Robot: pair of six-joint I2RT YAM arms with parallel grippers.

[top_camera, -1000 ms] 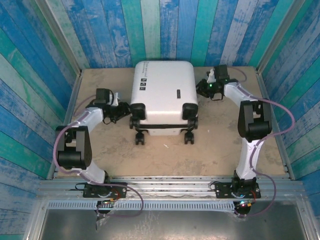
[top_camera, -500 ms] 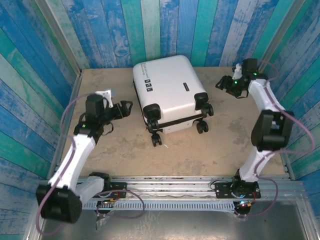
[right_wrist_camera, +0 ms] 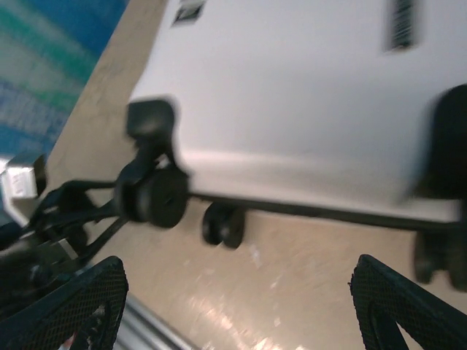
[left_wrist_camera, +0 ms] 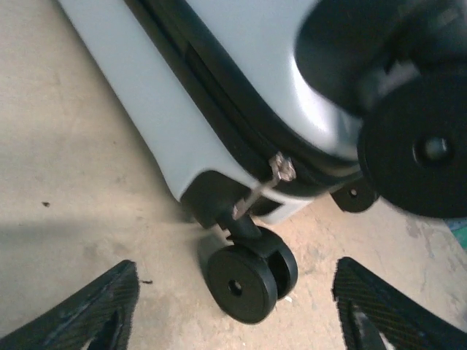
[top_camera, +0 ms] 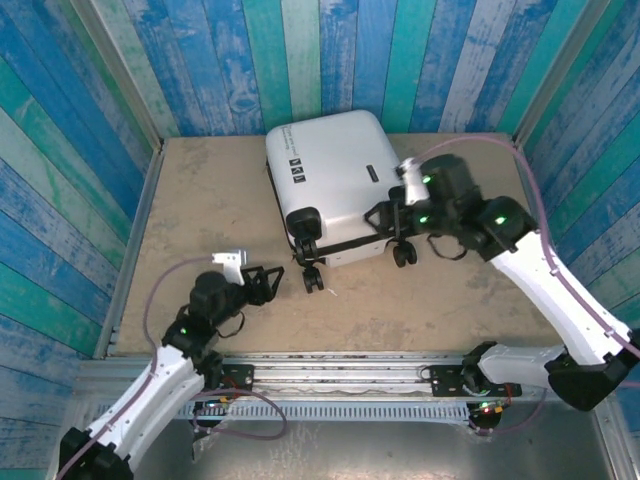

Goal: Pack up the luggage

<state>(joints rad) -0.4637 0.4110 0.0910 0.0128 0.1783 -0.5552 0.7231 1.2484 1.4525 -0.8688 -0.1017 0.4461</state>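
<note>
While the luggage [top_camera: 330, 170] lay flat and closed, skewed, in the upper centre of the top view on the counter [top_camera: 200, 220], both tools stood with jaws apart and empty. Left tool [top_camera: 268, 282] hovered just short of the lower-left wheel [left_wrist_camera: 244, 283]. Right tool [top_camera: 388, 213] sat close by the right-hand wheels. Risk noted: a one-sided nudge would likely swing or slide the shell further askew. The small zip pull [left_wrist_camera: 276, 173] looked easy to miss or snag, given the wheel just below it.
</note>
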